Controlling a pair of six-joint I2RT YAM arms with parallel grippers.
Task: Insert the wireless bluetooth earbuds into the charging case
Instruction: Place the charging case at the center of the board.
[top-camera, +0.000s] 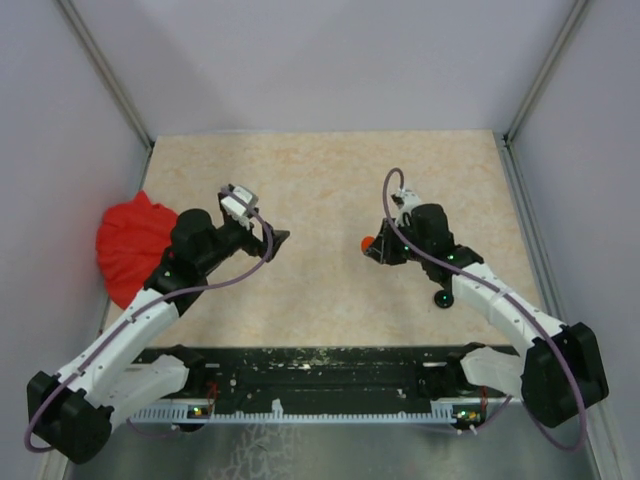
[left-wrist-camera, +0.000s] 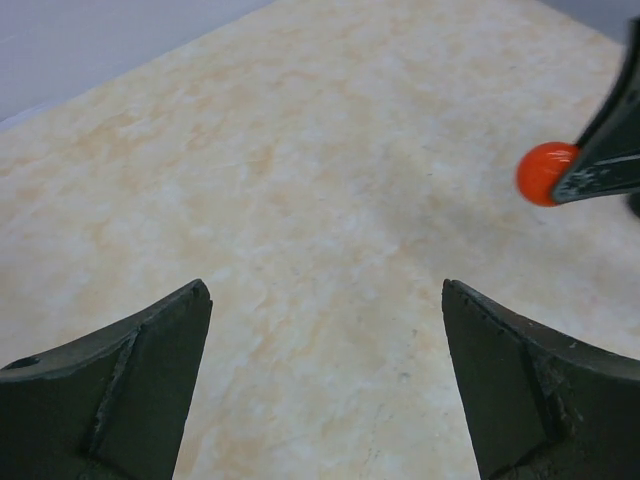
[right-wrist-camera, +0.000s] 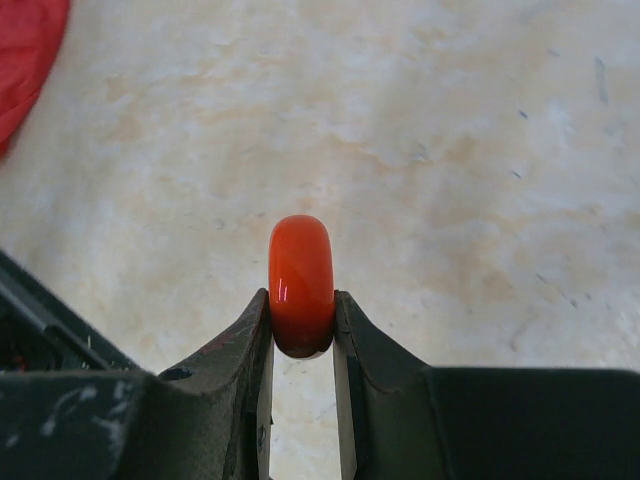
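Two dark fingers (right-wrist-camera: 245, 335) of the right tool (right-wrist-camera: 302, 300) fill the bottom of the right wrist view. They are pressed onto an orange-red disc (right-wrist-camera: 301, 270), which stands on its edge between them with its glossy rounded rim up, above the surface and not touching it. Whether this disc is the charging case, I cannot tell.

From the left wrist view, the left tool (left-wrist-camera: 325, 290) is spread wide. Its two black fingers (left-wrist-camera: 150, 350) are well apart and only bare surface shows between them. The same disc (left-wrist-camera: 545, 172) appears at the right edge of that view, against the dark tip of the right tool.

From above, the surface (top-camera: 320, 180) is a beige board with a pale orange marbled pattern and some small dark specks. Plain light grey walls (top-camera: 320, 60) close it at the back and on both sides, with thin metal posts (top-camera: 105, 75) in the corners. A crumpled red cloth (top-camera: 135, 245) lies at the left edge, just beside the left arm. The two tools point toward each other across the middle, well apart. A black base rail (top-camera: 320, 375) runs along the near edge.
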